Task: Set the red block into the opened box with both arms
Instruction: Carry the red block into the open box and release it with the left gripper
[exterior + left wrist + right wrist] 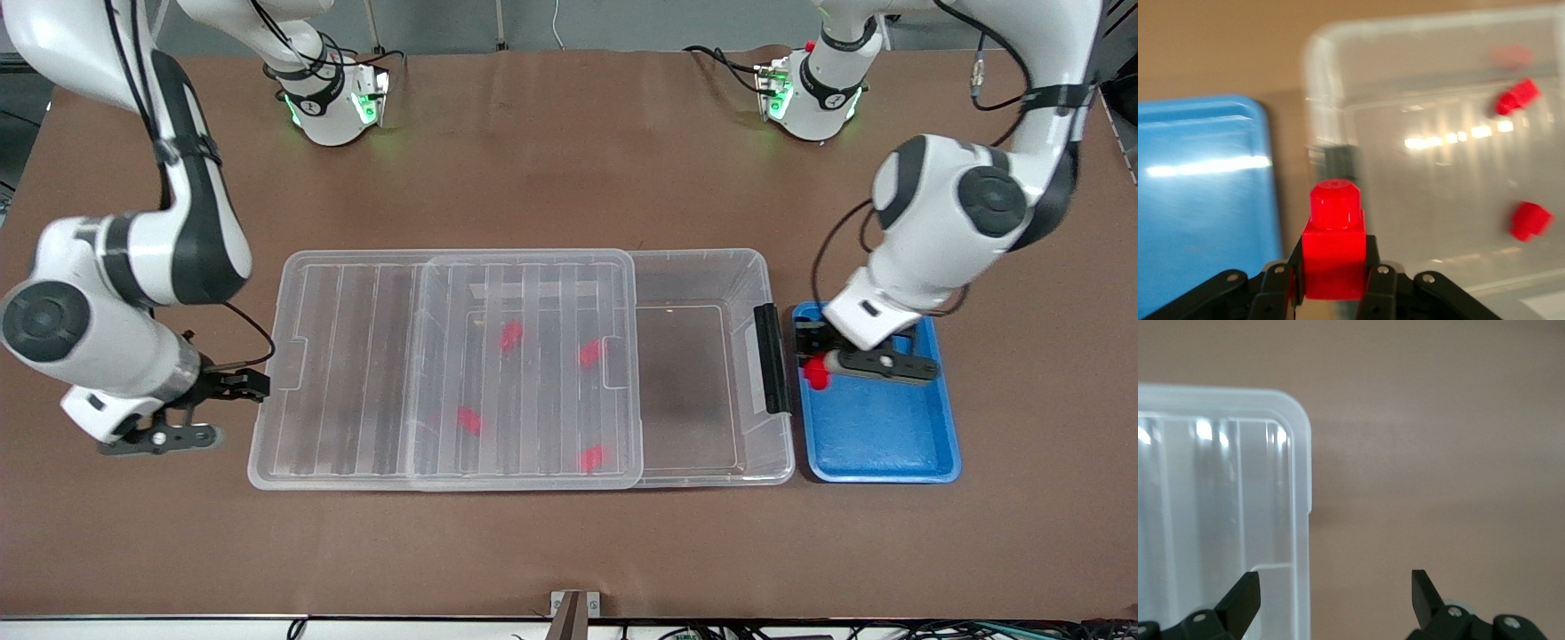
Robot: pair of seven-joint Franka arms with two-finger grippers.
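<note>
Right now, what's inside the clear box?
Four red blocks lie in the box, seen blurred through the slid-back lid. The uncovered end by the latch holds nothing. The left gripper grips a fifth, over the blue tray.

High front view, two wrist close-ups

A shallow rectangular blue plastic tray [880, 444] with rounded corners lies flat on a matte brown tabletop [551, 160], toward the left arm's end. Its glossy floor catches streaks of overhead light. The tabletop's surface is plain and uniform.
</note>
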